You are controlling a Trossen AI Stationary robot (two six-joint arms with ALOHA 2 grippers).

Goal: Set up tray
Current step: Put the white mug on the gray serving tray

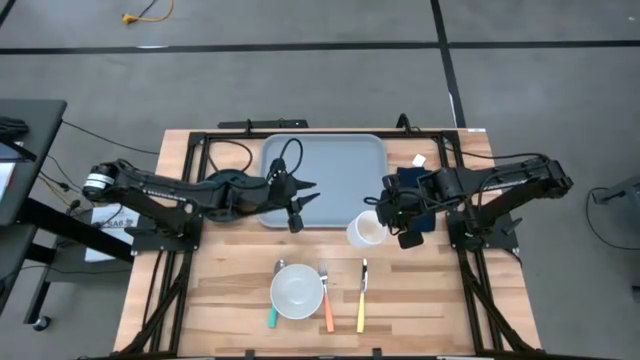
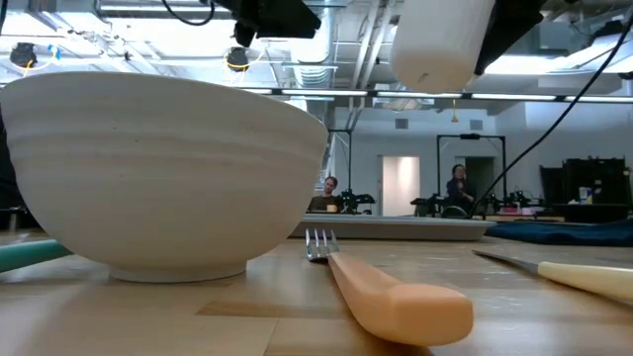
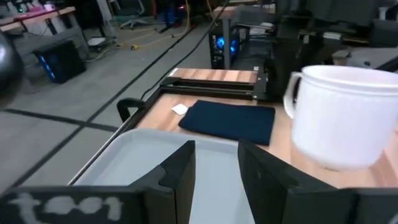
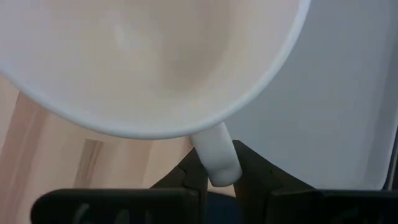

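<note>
Fingers of my right gripper pinch the handle of the white mug, which hangs in the air at the tray's near right corner. My left gripper, empty and a little parted, waits over the tray's middle. The tray sits mid-table at the far side, so I judge this the mug-placing step: next I carry it over the rim and lower it upright.

Dark jointed arms w/ black cables, silver left-arm end cap.
</note>
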